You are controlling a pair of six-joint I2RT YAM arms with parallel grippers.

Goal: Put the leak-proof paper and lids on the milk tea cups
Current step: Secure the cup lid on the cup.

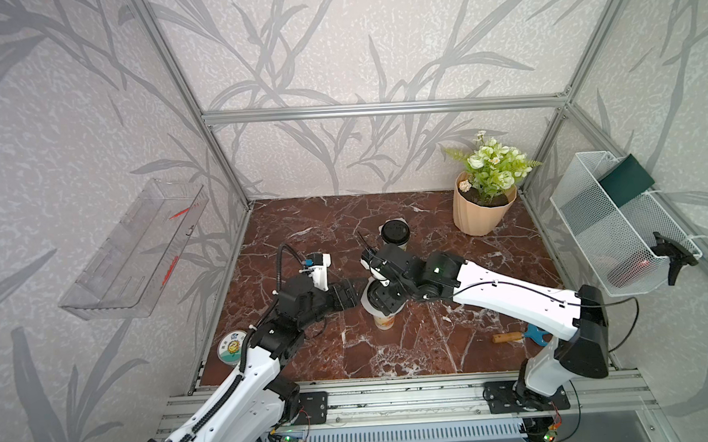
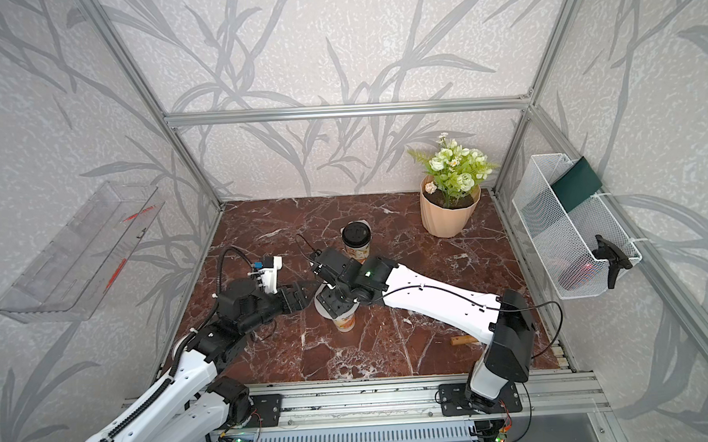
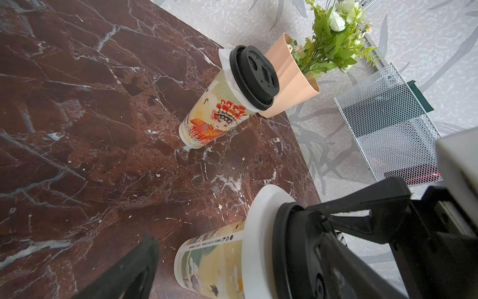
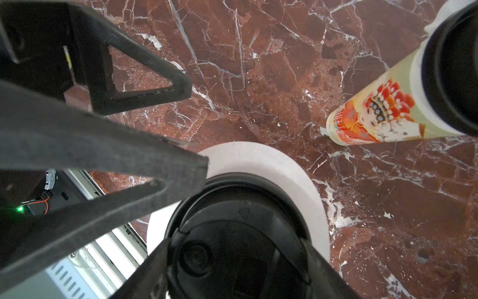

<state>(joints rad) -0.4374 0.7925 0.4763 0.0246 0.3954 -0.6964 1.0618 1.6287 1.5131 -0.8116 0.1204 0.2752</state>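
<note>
Two milk tea cups stand on the marble table. The far cup (image 1: 398,246) wears a black lid (image 1: 394,231), and leak-proof paper (image 3: 227,59) sticks out under that lid. The near cup (image 1: 384,321) has a pale disc of leak-proof paper (image 3: 261,220) lying over its mouth, with a second black lid (image 4: 240,233) on top. My right gripper (image 1: 383,299) reaches down from above and is shut on this lid. My left gripper (image 1: 348,295) is open just left of the near cup, with one finger (image 4: 129,160) at the disc's edge.
A peach plant pot (image 1: 483,213) stands at the back right. A wooden-handled tool (image 1: 512,337) lies near the front right under the right arm. A round printed tin (image 1: 232,348) sits at the front left edge. A wire basket (image 1: 618,224) and a clear shelf (image 1: 133,250) hang on the side walls.
</note>
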